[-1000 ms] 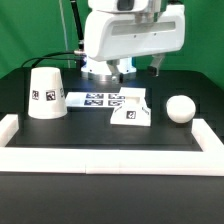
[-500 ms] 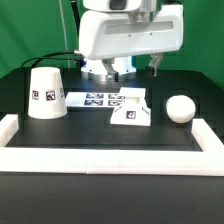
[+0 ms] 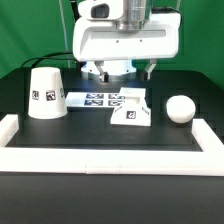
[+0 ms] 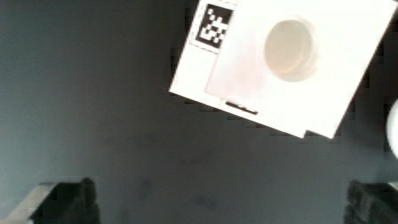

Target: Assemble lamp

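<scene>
The lamp parts lie apart on the black table. The cone shade (image 3: 45, 92) stands at the exterior view's left. The low square base block (image 3: 130, 110) sits in the middle, and the ball bulb (image 3: 180, 108) lies at the right. My gripper (image 3: 126, 72) hangs above and behind the base block, well clear of it. In the wrist view the base block (image 4: 267, 65) shows its round socket hole and a tag. My gripper (image 4: 217, 200) is open and empty, with only bare table between the fingers (image 4: 63, 200). An edge of the bulb (image 4: 393, 130) shows at the frame's side.
The marker board (image 3: 98, 99) lies flat between the shade and the base block. A long white border rail (image 3: 110, 159) runs along the table's front, with short returns at both sides. Cables hang behind the arm.
The arm has shifted slightly toward the exterior view's left. The lamp parts have not moved.
</scene>
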Available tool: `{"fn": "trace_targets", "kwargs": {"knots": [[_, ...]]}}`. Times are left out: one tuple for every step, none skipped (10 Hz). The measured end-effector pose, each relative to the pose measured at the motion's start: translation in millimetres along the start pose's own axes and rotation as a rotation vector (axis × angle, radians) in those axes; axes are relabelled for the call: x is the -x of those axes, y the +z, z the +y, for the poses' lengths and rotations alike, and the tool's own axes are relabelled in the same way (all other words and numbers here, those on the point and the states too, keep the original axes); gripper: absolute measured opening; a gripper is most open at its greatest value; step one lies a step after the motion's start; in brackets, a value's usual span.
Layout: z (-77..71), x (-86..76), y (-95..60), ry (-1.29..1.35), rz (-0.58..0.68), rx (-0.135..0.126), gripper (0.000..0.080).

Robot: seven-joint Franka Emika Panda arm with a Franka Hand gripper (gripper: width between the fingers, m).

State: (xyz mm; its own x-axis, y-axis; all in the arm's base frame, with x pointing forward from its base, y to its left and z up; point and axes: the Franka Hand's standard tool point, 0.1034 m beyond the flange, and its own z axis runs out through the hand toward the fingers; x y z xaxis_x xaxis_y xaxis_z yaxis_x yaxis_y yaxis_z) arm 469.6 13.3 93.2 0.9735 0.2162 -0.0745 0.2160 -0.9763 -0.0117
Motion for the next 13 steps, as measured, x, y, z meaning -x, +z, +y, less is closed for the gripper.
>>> {"fn": "trace_targets", "kwargs": {"knots": [[0.0, 0.1, 0.1, 0.0, 0.0, 0.0, 0.07], [1.3, 0.5, 0.4, 0.037, 0.014, -0.007, 0.07], [4.9, 5.8, 2.1, 0.127, 0.047, -0.023, 0.07], [0.3, 16.7, 8.0, 0.231, 0.052, -0.032, 0.07], [-5.4, 22.8, 14.3, 0.296, 0.041, -0.046, 0.07], [-7.4, 25.5, 20.4, 0.327, 0.03, -0.06, 0.07], [-8.7, 27.4, 24.6, 0.351, 0.021, -0.066, 0.07], [-15.4, 27.9, 28.0, 0.363, 0.012, -0.066, 0.07], [-24.9, 28.4, 31.9, 0.353, 0.003, -0.064, 0.07], [-29.6, 28.5, 33.0, 0.342, -0.001, -0.064, 0.07], [-34.1, 28.0, 33.0, 0.332, -0.002, -0.063, 0.07], [-37.1, 27.3, 32.8, 0.325, -0.003, -0.063, 0.07], [-37.6, 28.2, 33.9, 0.321, -0.003, -0.063, 0.07]]}}
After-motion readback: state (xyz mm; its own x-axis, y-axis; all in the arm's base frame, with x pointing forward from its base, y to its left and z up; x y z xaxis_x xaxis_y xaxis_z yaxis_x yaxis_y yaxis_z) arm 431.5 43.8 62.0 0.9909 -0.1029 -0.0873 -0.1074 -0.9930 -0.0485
